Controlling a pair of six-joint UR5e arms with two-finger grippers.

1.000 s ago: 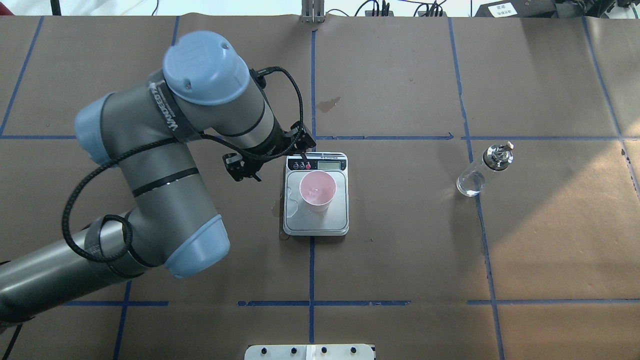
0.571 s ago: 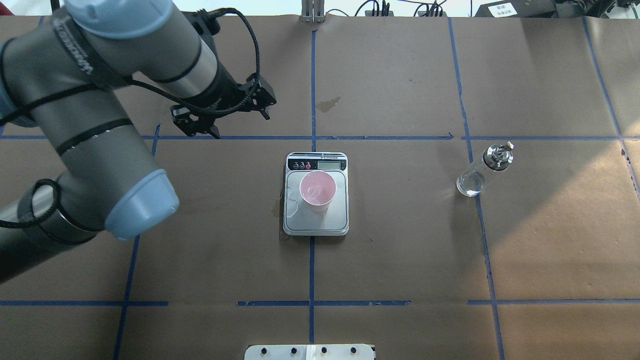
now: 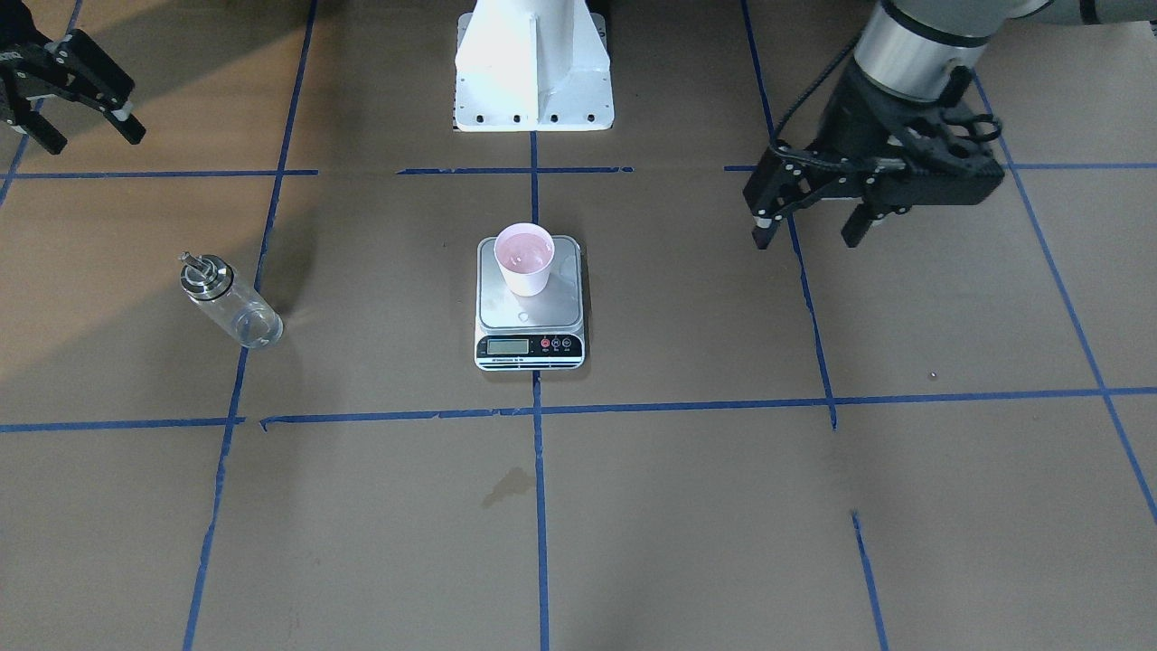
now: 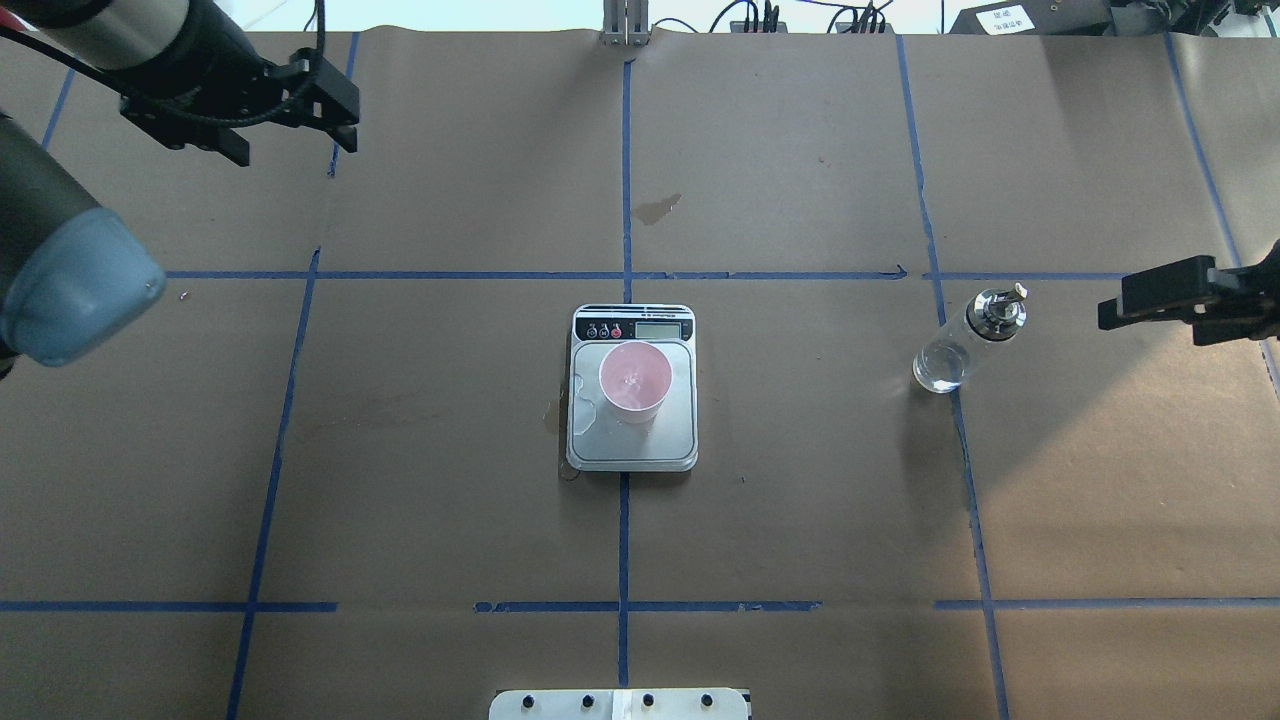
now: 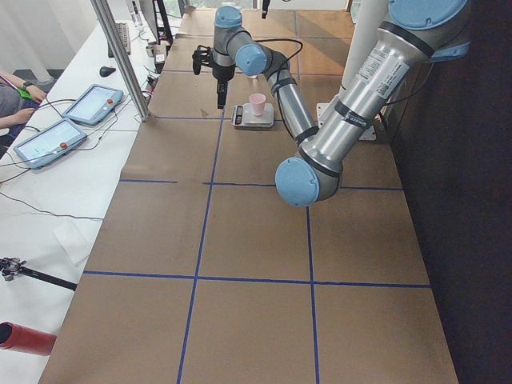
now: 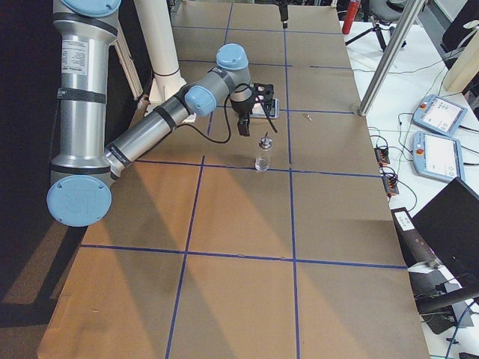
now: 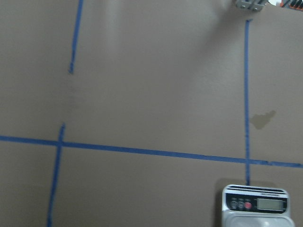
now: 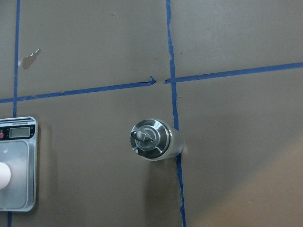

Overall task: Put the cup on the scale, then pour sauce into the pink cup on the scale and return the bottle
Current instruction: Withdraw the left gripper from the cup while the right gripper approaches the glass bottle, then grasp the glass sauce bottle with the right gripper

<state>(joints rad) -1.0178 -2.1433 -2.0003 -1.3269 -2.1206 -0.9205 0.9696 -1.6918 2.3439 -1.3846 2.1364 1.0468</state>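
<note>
The right gripper (image 3: 95, 140) hangs with its jaws apart and empty near the bottle (image 3: 228, 303), not touching it. Its wrist camera looks straight down on the shiny cap, an approach that reads as lining up for a grasp. The clear glass bottle stands upright on a blue tape line (image 3: 237, 380) on the robot's right side of the table (image 3: 633, 506), well apart from the scale (image 3: 530, 348).

On the other side, the left gripper (image 3: 807, 237) is likewise spread and holds nothing. It is still moving away from the centre, apparently to leave the lane to the scale free for the pouring arm.

The pink cup (image 3: 524, 258) stands upright on the scale's steel platform, on the half toward the robot's white base (image 3: 533, 63), which leaves the display and buttons uncovered. The first step therefore looks done, with pouring and the bottle's return yet to come. The glass is smooth and round, so the jaws will probably need to close squarely on the body below the cap.
</note>
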